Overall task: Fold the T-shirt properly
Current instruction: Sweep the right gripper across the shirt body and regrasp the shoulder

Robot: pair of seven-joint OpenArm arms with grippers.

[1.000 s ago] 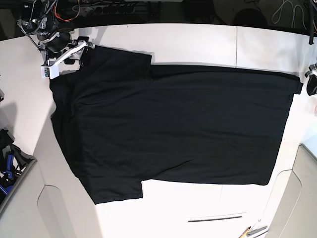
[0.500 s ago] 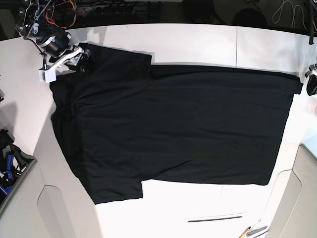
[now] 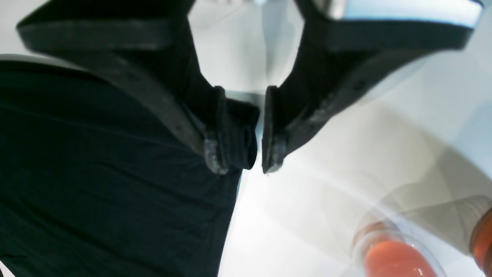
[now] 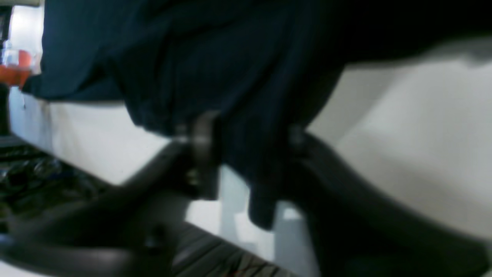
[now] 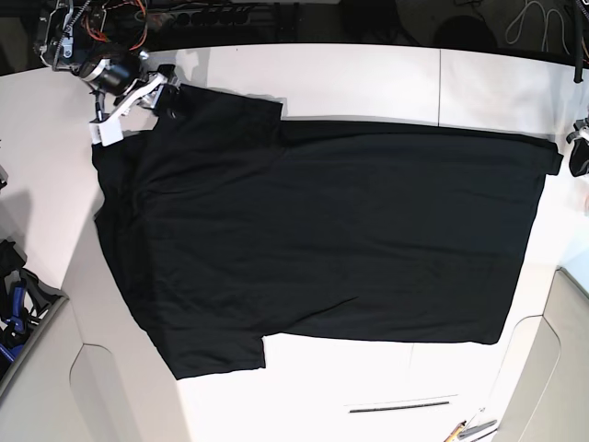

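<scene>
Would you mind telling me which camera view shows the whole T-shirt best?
The base view: it shows the T-shirt spread flat across the white table, both sleeves and hem visible. The left wrist view shows only one edge, below the left gripper. The right wrist view, blurred, shows a bunched fold between the right gripper's fingers.

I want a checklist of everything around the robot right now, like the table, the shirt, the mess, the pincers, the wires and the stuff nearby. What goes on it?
Surface: white table, seam across the top.
Job's things: black T-shirt spread flat, not folded yet.
Clutter: dark strip and pens at the near edge.
Pincers: left pincer part open above the T-shirt's corner; right pincer around bunched cloth, blurred.
Cables: orange wires atop the right arm; white cord far back.
Surroundings: orange-filled bottles on the table.
</scene>
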